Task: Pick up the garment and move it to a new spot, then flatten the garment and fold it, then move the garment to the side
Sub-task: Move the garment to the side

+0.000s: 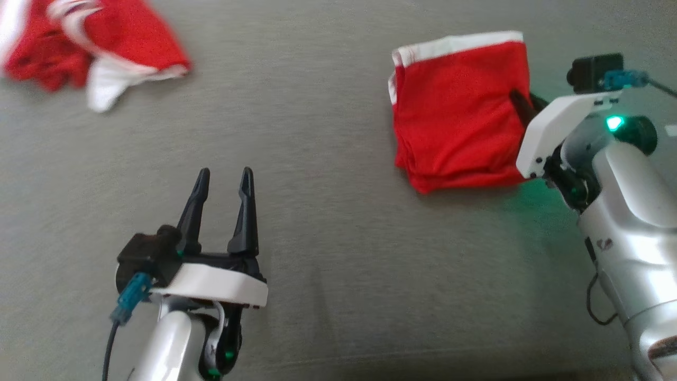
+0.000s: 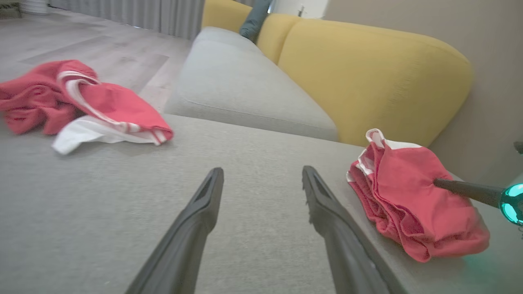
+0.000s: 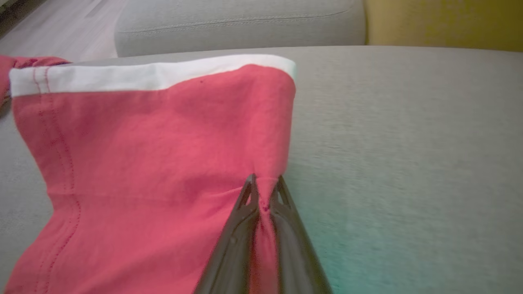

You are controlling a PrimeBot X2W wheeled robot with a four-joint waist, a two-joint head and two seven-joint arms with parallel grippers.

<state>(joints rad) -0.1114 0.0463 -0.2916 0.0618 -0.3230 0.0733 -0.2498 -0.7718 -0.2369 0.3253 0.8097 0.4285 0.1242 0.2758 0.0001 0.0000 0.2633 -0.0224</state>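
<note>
A folded red garment with a white band (image 1: pixel 455 111) lies at the upper right of the grey cushion. My right gripper (image 1: pixel 521 103) pinches its right edge; in the right wrist view the fingers (image 3: pixel 250 195) are shut on a fold of the red cloth (image 3: pixel 155 155). The left wrist view shows the same folded garment (image 2: pixel 408 196) at the right, with a dark finger reaching into it. My left gripper (image 1: pixel 225 177) hovers open over bare cushion at the lower left, nothing between its fingers (image 2: pixel 208 196).
A second, crumpled red and white garment (image 1: pixel 90 47) lies at the far left (image 2: pixel 77 102). A yellow sofa backrest (image 2: pixel 367 77) and a grey seat cushion (image 2: pixel 241 85) stand beyond the work surface (image 1: pixel 328 159); wooden floor lies off its left side.
</note>
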